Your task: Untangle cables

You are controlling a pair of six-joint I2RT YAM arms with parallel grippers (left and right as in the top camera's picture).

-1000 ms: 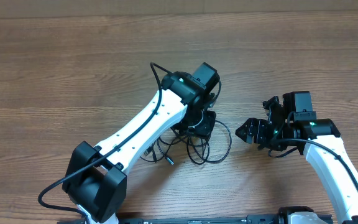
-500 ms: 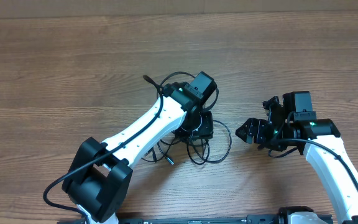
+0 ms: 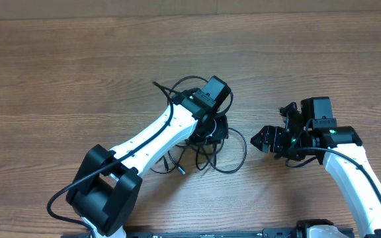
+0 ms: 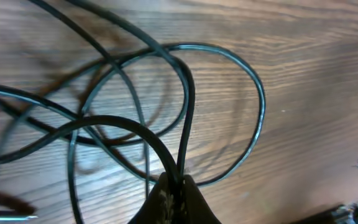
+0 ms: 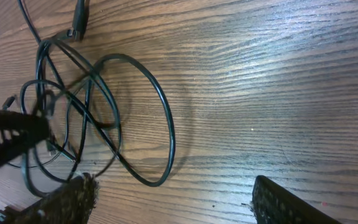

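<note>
Where the worktop fills mid-frame, one tangle of thin black cables lies, strands uncountable; both left fingers pinch two of its strands; both right fingers stand spread, empty, right of it.

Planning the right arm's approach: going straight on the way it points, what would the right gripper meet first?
Most likely the outer loop of the cables, lying on the table between the right gripper and the left gripper. Height is unclear, so it might pass just above.
</note>
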